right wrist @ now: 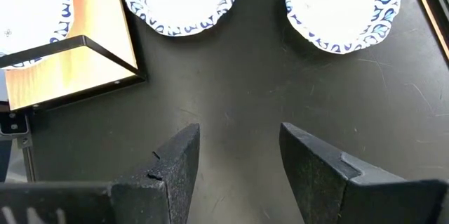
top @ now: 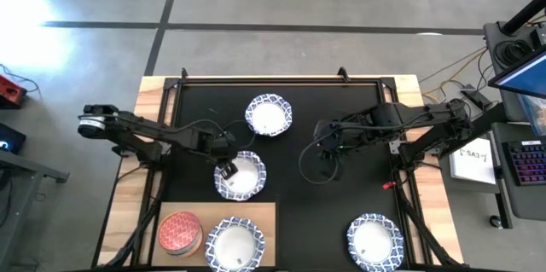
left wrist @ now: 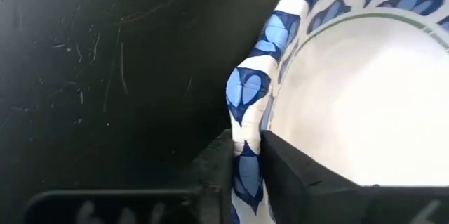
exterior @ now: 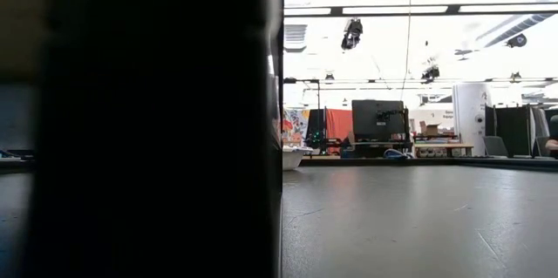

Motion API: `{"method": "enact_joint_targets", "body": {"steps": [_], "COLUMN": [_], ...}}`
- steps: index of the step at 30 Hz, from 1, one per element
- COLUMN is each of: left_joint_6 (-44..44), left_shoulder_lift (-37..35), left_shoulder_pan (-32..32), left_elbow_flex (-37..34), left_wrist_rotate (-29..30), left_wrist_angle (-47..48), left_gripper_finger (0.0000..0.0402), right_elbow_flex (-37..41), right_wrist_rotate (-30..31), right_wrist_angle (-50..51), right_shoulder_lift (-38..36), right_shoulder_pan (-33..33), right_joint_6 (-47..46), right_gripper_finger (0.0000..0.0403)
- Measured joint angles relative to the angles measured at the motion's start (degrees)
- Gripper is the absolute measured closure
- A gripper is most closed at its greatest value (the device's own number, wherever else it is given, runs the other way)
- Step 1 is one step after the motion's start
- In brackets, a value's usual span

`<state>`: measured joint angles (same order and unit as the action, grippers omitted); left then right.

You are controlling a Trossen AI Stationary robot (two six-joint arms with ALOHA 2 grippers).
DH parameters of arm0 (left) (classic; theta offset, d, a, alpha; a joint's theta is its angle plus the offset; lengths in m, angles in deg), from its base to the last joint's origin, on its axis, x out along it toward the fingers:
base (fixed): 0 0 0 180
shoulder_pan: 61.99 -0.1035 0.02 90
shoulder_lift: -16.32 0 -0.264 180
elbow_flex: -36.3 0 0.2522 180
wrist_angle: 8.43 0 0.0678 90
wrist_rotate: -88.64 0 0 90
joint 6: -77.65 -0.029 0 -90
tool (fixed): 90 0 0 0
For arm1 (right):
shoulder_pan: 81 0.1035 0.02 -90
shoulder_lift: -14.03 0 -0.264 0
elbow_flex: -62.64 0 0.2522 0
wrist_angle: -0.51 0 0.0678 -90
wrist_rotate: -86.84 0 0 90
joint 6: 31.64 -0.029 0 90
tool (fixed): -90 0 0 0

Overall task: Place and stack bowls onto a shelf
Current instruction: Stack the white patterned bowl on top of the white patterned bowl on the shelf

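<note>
1. My left gripper (left wrist: pixel 245 175) is clamped on the blue patterned rim of a large white bowl (top: pixel 241 176); in my left wrist view one finger (left wrist: pixel 214 171) sits outside the rim and the other inside, with the rim pinched between them.
2. That bowl is near the middle of the black mat (top: pixel 299 212), just above the shelf (top: pixel 264 217) in the high view. Whether it is already lifted or resting on the mat, I cannot tell.
3. My right gripper (right wrist: pixel 238 161) waits over bare mat right of centre, fingers spread wide and holding nothing.
4. On the shelf so far: a red-pink bowl (top: pixel 179 233) at its left end, and one large white bowl (top: pixel 233 242) beside it. The other small bowls may be nested under the red-pink one, but I cannot make that out.
5. Left to do, as I judge it: the bowl in my grasp, a second white bowl (top: pixel 269 115) at the far side of the mat, and a third (top: pixel 374 239) at the near right corner, well apart from the shelf.
6. So roughly half the work seems done; the large bowls remain.
</note>
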<state>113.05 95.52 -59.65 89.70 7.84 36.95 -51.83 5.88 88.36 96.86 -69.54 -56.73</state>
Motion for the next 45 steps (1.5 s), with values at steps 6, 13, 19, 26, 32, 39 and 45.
{"method": "enact_joint_targets", "body": {"steps": [6, 13, 19, 26, 32, 39, 45], "left_joint_6": [-0.6, -0.8, -0.5, -0.4, -0.6, -0.2, 1.5], "left_shoulder_lift": [-1.2, -6.3, -15.0, -20.5, -21.1, -17.3, -11.0], "left_shoulder_pan": [-1.1, -1.5, -1.5, -0.3, 6.1, 19.4, 26.8], "left_elbow_flex": [0.1, 0.1, 1.7, 6.1, 12.4, 19.9, 25.7], "left_wrist_rotate": [0.0, 0.3, -0.2, -2.5, -5.3, -5.6, -5.0], "left_wrist_angle": [-0.6, -0.8, 0.3, 6.4, 9.9, 17.4, 17.2], "left_gripper_finger": [0.0396, 0.04, 0.0401, 0.0401, 0.0401, 0.0401, 0.0401], "right_elbow_flex": [0.0, 0.0, 0.0, 0.0, 0.0, 0.0, 0.0], "right_wrist_rotate": [0.0, 0.0, 0.0, 0.0, 0.0, 0.0, 0.0], "right_wrist_angle": [0.0, 0.0, 0.0, -0.2, -0.7, -1.6, -2.6], "right_shoulder_lift": [0.0, 0.0, 0.0, 0.0, 0.0, 0.0, 0.0], "right_shoulder_pan": [0.0, 0.0, 0.0, 0.0, 0.0, 0.0, 0.0], "right_joint_6": [0.0, 0.0, 0.0, 0.0, 0.0, 0.0, 0.0], "right_gripper_finger": [0.0218, 0.0218, 0.0218, 0.0218, 0.0218, 0.0218, 0.0218]}}
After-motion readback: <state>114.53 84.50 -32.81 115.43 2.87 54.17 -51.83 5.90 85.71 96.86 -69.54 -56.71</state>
